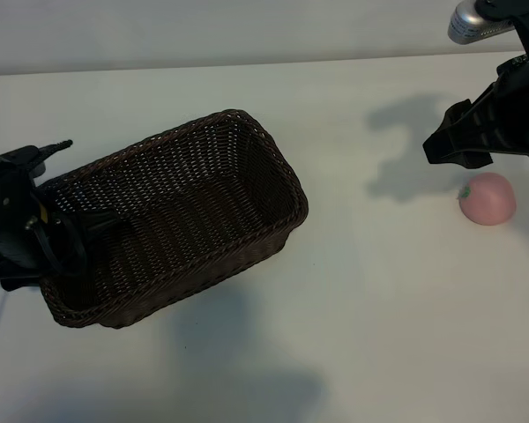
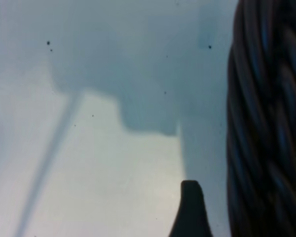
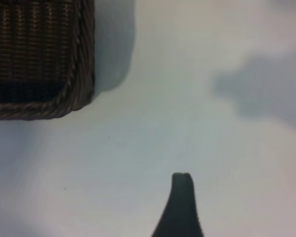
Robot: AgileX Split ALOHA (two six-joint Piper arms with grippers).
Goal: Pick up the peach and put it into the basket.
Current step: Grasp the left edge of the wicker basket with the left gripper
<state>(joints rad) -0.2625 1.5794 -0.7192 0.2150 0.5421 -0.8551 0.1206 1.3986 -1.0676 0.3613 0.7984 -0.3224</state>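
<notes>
On the white table, the basket sat left of centre, angled so its long axis ran from about eight o'clock to two o'clock. The peach lay well apart from it, out at three o'clock on the bare top, with nothing touching it. The right gripper hung just beside the peach, at its eleven o'clock, jaws spread wide and holding nothing. The left gripper was down at the basket's eight o'clock end, straddling the braided rim, one finger outside over the table; its jaws stood well apart, and I couldn't tell whether they pressed the wicker.
</notes>
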